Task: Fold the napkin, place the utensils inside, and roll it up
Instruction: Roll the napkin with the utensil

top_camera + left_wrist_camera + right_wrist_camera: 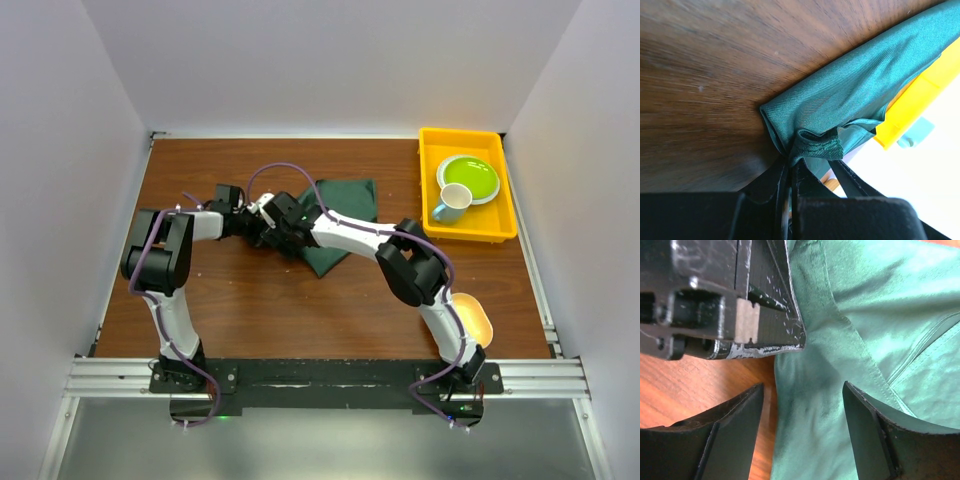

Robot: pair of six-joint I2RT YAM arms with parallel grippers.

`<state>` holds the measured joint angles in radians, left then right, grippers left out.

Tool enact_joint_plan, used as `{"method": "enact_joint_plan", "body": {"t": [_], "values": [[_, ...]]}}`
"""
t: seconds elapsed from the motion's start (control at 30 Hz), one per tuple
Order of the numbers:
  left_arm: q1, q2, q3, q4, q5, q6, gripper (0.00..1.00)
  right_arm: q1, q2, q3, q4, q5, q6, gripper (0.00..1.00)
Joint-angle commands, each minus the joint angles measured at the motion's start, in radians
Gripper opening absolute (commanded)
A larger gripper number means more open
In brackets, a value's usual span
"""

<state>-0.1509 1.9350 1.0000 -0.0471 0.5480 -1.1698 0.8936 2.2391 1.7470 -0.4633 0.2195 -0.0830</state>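
Note:
The dark green napkin (345, 215) lies folded and mostly flat on the wooden table, left of the tray. My left gripper (257, 223) is at its left edge, and its fingertips (790, 162) are shut on a bunched fold of the napkin (850, 95). Close beside it, my right gripper (280, 232) hovers over the same end. It is open (802, 397), and the napkin (865, 315) lies flat between its two fingers, which do not pinch it. The left gripper's black body (730, 295) fills the upper left of the right wrist view. I see no utensils in any view.
A yellow tray (430, 190) at the back right holds a green plate (468, 178) and a pale blue cup (450, 205). A beige bowl (478, 320) sits beside the right arm's base. White walls enclose the table on three sides.

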Motion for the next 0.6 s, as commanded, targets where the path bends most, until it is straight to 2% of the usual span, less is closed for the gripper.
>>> {"method": "enact_joint_plan", "body": {"t": [0.0, 0.33, 0.57], "values": [[0.005, -0.044, -0.012, -0.007, 0.035, -0.013, 0.00, 0.002, -0.015, -0.030, 0.032, 0.047, -0.034, 0.66], [0.022, -0.057, -0.012, -0.002, 0.049, -0.011, 0.00, -0.021, 0.002, -0.132, 0.077, -0.071, 0.057, 0.51], [0.025, -0.064, -0.006, 0.000, 0.063, -0.011, 0.00, -0.042, 0.001, -0.193, 0.078, -0.111, 0.124, 0.34]]}}
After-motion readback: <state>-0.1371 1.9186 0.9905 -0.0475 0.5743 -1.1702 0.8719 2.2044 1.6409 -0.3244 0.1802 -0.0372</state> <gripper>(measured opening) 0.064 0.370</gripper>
